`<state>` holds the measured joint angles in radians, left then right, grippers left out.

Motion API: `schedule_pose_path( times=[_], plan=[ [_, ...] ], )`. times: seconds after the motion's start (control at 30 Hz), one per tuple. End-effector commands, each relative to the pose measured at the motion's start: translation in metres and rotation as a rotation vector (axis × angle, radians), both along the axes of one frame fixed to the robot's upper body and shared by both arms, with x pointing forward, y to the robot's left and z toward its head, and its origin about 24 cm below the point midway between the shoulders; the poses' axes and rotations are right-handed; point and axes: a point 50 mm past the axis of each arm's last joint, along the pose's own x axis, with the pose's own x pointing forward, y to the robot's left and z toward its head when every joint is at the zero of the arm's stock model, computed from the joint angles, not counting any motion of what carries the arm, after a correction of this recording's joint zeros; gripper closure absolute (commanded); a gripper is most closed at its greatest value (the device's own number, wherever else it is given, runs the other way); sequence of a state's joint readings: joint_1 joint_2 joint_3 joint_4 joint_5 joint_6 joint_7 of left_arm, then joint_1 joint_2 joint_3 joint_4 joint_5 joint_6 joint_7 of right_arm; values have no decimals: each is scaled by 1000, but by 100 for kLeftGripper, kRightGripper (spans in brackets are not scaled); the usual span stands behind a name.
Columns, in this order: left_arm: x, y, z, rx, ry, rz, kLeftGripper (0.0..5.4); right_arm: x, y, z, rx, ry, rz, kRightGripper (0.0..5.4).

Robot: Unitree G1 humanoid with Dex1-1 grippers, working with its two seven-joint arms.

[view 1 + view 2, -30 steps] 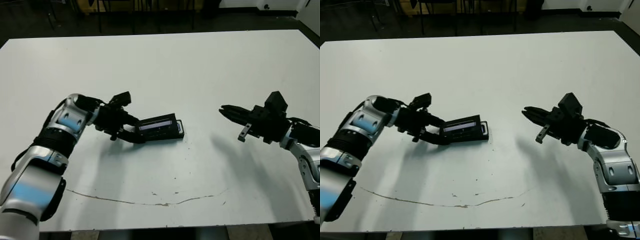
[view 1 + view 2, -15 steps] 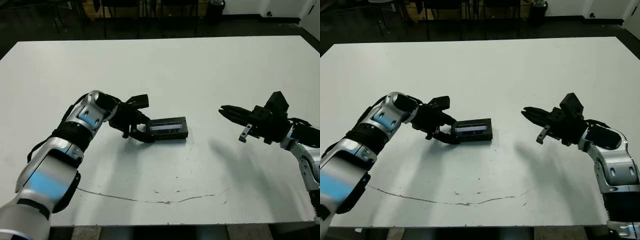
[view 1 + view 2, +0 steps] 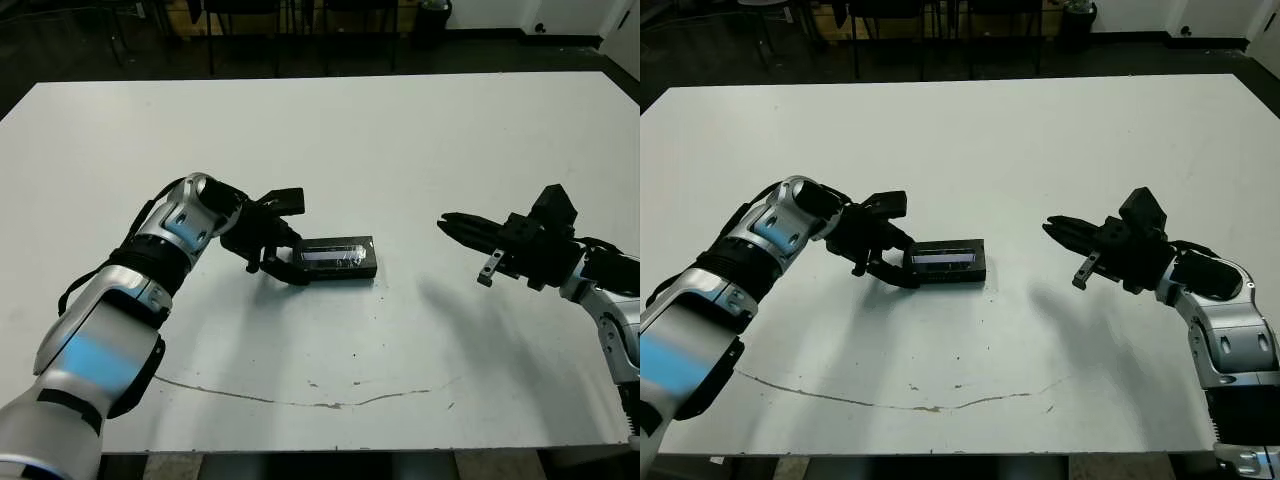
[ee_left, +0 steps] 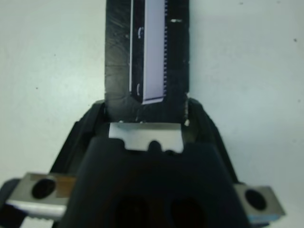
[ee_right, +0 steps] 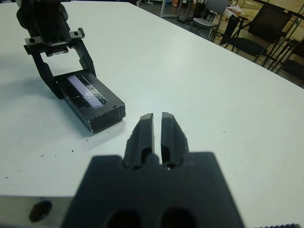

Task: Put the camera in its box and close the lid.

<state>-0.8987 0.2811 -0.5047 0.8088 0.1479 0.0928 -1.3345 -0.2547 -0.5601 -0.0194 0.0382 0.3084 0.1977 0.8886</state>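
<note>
The box [image 3: 336, 258] is the one item on your table [image 3: 400, 140], lid [image 5: 85, 91] on. Your left gripper [image 3: 283, 267] clamps its end; the right gripper [image 3: 447, 221] hangs clenched on nothing.

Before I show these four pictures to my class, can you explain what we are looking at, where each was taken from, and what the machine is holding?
This is a humanoid robot with two arms at a white table. Two pictures come from cameras in its head, looking down; they show the same scene. The other two come from cameras on its wrists, looking along each gripper's fingers.

The only thing on the table is a small black box with its lid on; the lid bears a pale stripe. The box lies flat. The left gripper has a finger at each side of one end of it. The right gripper hangs apart from the box, empty, its fingers almost together. The camera meant for the box is not visible.
</note>
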Motion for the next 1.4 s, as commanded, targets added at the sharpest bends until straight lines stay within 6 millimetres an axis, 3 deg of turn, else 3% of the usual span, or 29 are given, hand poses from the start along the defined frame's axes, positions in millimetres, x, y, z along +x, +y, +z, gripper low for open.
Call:
schedule_pose_path(
  times=[0.03, 0.53, 0.83, 1.03, 1.23, 1.4],
  plan=[
    [-15, 0, -32, 85, 68, -23, 263, -2, 1, -5, -14, 24, -2, 540],
    [-20, 30, -38, 67, 48, 29, 4, -3, 3, -4, -29, 31, 7, 540],
    [-32, 56, -42, 50, 9, 11, 1, -2, 4, -3, -58, 14, 11, 540],
    [-41, 89, -36, 46, -6, 79, 1, -1, 5, -3, -39, 17, 12, 540],
    [-45, 120, -22, -71, -94, 320, 1, 2, 6, -3, -60, 3, 6, 540],
    [-49, 109, -1, -288, -293, 574, 45, 4, 8, -5, -19, 0, 11, 540]
  ],
)
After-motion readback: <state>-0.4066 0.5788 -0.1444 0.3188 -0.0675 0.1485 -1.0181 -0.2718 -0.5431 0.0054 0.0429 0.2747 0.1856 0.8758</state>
